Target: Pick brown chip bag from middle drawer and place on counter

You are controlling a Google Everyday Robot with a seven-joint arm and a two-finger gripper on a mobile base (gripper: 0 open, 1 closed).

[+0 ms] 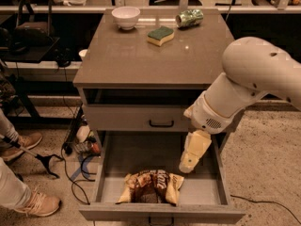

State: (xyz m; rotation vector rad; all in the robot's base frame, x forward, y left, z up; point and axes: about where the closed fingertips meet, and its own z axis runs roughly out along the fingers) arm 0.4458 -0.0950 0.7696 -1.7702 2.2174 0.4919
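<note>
The brown chip bag (151,186), crinkled with tan-yellow edges and white lettering, lies at the front of the open middle drawer (207,192). My gripper (188,164) hangs on the white arm inside the drawer opening, just above and to the right of the bag, pointing down and apart from it. The counter (141,55) is the grey-brown top of the cabinet above.
On the counter stand a white bowl (125,17), a green-yellow sponge (160,35) and a green can on its side (189,18). A closed drawer front with a black handle (161,124) sits above the open drawer. A person's shoes (33,202) and cables lie on the floor at left.
</note>
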